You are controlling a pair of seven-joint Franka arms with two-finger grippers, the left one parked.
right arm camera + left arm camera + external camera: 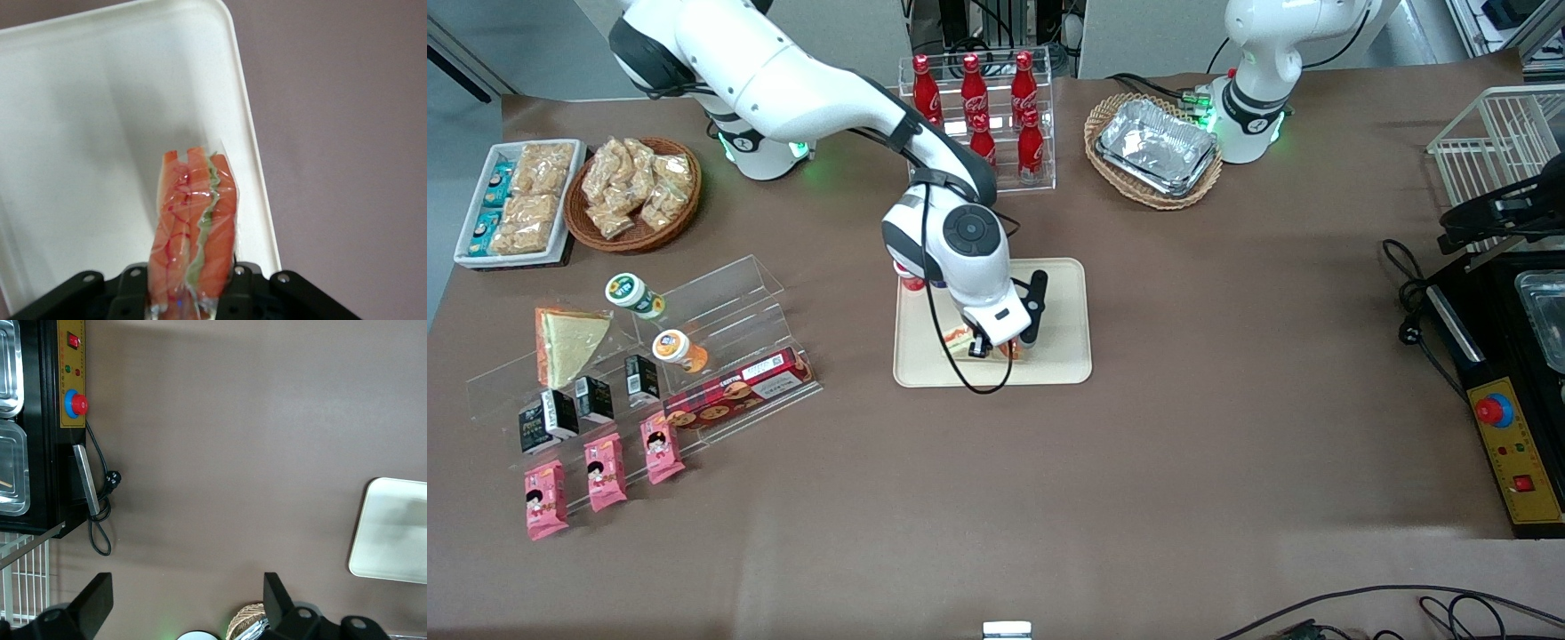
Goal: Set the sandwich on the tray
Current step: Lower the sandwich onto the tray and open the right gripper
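The wrapped wedge sandwich (195, 220), with orange-red and pale green filling stripes along its cut side, is held between the fingers of my right gripper (190, 293). In the front view the gripper (996, 348) is low over the cream-beige tray (1063, 293), over the part of it nearest the front camera, and only bits of the sandwich (958, 336) show beside the fingers. In the right wrist view the tray (80, 120) lies right under the sandwich. I cannot tell whether the sandwich touches the tray.
A red bottle (910, 280) stands at the tray's edge, mostly hidden by the arm. A rack of red cola bottles (978, 98) stands farther back. A pale triangular sandwich (569, 342) and snack packs lie on clear steps toward the working arm's end. A wicker basket with foil trays (1154, 147) sits near the parked arm.
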